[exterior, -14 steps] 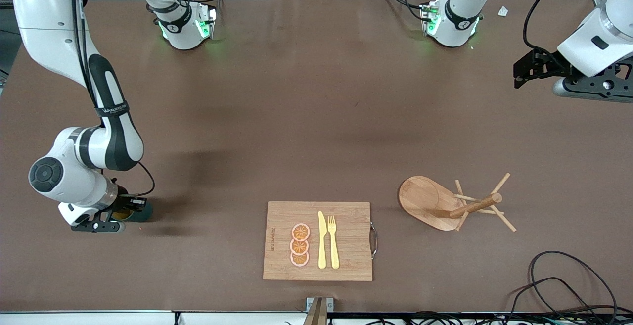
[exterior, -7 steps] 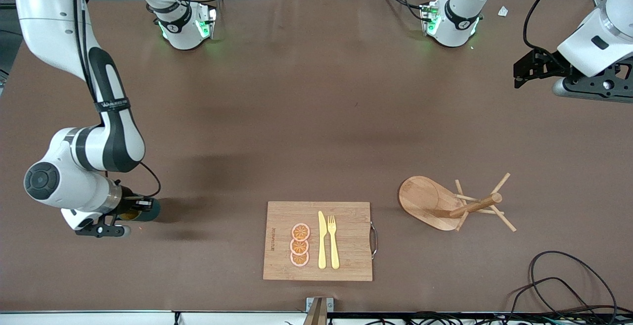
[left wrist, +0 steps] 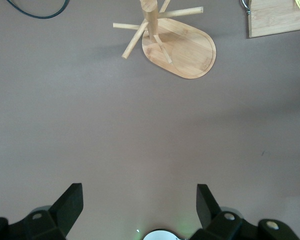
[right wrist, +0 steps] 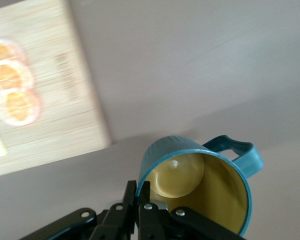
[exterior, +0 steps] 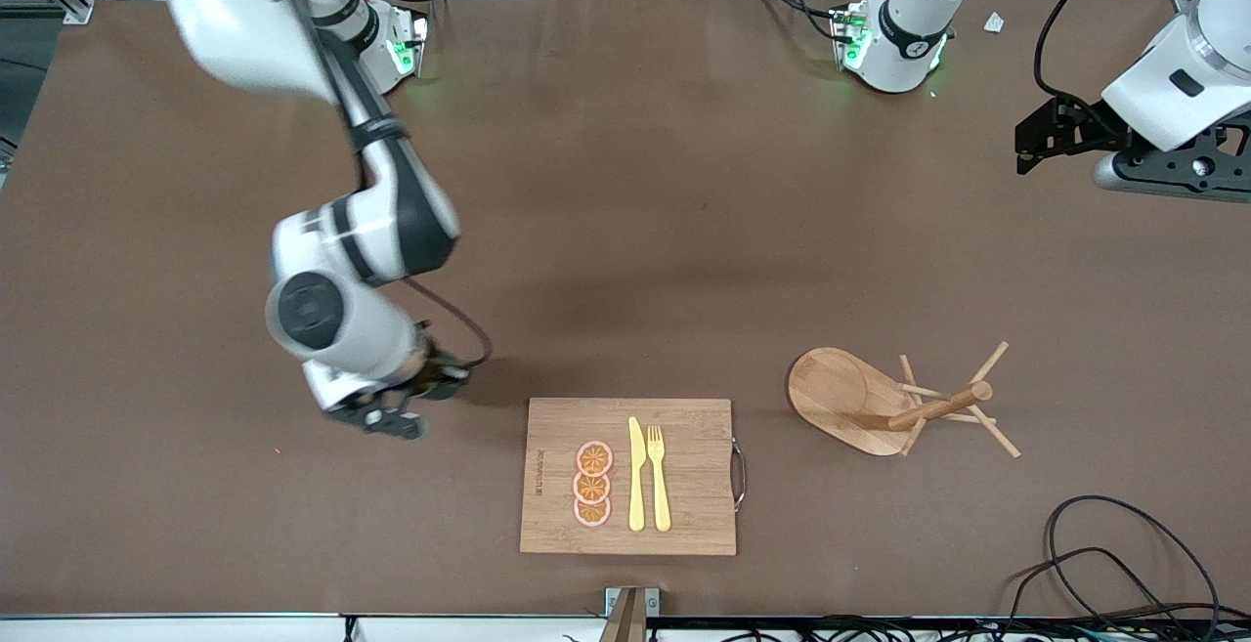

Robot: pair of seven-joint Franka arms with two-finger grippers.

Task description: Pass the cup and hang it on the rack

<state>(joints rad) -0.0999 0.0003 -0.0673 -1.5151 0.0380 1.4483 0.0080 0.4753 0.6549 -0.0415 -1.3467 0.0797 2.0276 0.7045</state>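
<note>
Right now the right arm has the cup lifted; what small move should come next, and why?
Probably carry the cup on toward the middle of the table for the handover. The right gripper pinches its rim in the air beside the cutting board, while the left gripper waits open over its own end and the rack stands nearer that arm.

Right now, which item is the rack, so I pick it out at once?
Start at the rectangular wooden cutting board near the front camera. Beside it, toward the left arm's end, stands the light wooden mug tree: oval base, thick post, thin angled pegs, nothing hanging on it.
</note>
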